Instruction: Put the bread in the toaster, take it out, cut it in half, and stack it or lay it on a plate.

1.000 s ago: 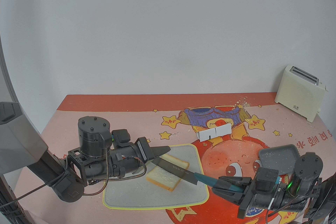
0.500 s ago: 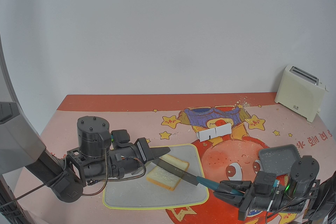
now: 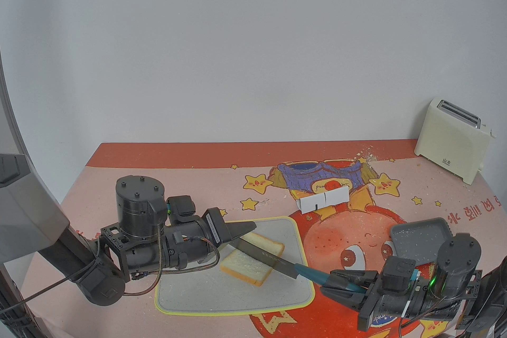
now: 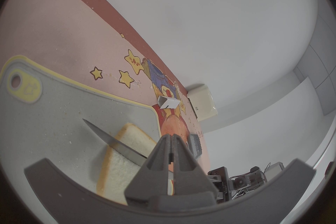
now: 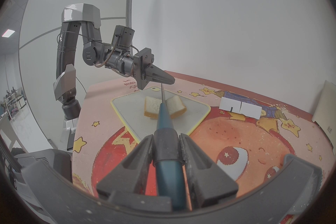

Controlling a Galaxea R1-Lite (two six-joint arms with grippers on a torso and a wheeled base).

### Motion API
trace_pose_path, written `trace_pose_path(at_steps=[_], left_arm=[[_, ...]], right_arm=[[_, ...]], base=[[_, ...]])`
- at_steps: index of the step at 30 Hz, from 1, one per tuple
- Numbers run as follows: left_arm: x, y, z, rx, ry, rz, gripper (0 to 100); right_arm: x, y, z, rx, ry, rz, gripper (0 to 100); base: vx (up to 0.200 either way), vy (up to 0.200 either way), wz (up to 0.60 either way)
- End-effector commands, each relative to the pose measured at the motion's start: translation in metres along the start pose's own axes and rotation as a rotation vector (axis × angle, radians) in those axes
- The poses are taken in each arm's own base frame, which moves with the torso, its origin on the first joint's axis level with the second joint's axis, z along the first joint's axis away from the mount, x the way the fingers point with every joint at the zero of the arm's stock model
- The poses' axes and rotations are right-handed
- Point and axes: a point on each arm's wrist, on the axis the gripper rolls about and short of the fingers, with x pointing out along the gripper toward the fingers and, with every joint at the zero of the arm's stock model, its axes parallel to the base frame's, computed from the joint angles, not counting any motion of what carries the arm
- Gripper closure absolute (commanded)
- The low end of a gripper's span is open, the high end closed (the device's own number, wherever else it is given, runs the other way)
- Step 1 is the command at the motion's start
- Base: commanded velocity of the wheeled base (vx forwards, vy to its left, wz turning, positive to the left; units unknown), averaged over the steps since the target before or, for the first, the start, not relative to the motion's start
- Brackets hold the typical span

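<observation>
A slice of white bread [image 3: 248, 264] lies on the grey, yellow-rimmed cutting board [image 3: 211, 291]. My right gripper [image 3: 334, 282] is shut on the teal handle of a knife [image 3: 266, 259], and the blade lies slantwise across the middle of the slice. In the right wrist view the knife [image 5: 163, 109] points straight over the bread [image 5: 151, 106]. My left gripper [image 3: 252, 224] is shut and empty, its tip close above the bread's far corner beside the knife's point. The left wrist view shows the gripper [image 4: 171, 139] over the bread [image 4: 120, 165] and the blade [image 4: 112, 140].
A cream toaster [image 3: 454, 139] stands at the table's far right corner. A grey square plate [image 3: 420, 238] lies just beyond my right wrist. A small white knife stand [image 3: 323, 199] sits behind the board. The left and far parts of the patterned tabletop [image 3: 158, 170] are bare.
My right gripper has sunk a little and drawn back toward me with the knife, so the blade slid slightly across the bread. The left arm has barely moved.
</observation>
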Motion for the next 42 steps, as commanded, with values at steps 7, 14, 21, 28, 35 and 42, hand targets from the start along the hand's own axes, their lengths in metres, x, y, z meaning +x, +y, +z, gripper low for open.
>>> trace_pose_path(at_steps=[7, 14, 21, 28, 35, 42], left_arm=[[0.000, 0.002, -0.001, -0.003, 0.003, 0.006, 100], [-0.001, 0.002, -0.002, 0.010, 0.006, 0.009, 100], [-0.003, -0.002, 0.000, 0.022, -0.001, -0.006, 100], [-0.003, -0.003, 0.000, 0.024, -0.003, -0.006, 100], [-0.001, 0.002, -0.001, 0.025, 0.002, 0.008, 100], [-0.001, 0.003, -0.002, 0.030, 0.003, 0.015, 100]], right_arm=[[-0.001, 0.000, 0.011, 0.005, -0.094, 0.003, 100], [0.001, 0.000, 0.002, 0.005, -0.040, 0.000, 100], [0.003, 0.000, -0.007, 0.005, 0.009, 0.001, 100], [0.003, 0.000, -0.010, 0.005, 0.026, 0.001, 100], [0.003, 0.000, -0.007, 0.005, 0.006, 0.001, 100], [0.003, 0.000, 0.004, 0.005, -0.068, 0.001, 100]], base=[[0.000, 0.000, 0.00], [0.000, 0.000, 0.00], [0.000, 0.000, 0.00], [0.000, 0.000, 0.00], [0.000, 0.000, 0.00], [0.000, 0.000, 0.00]])
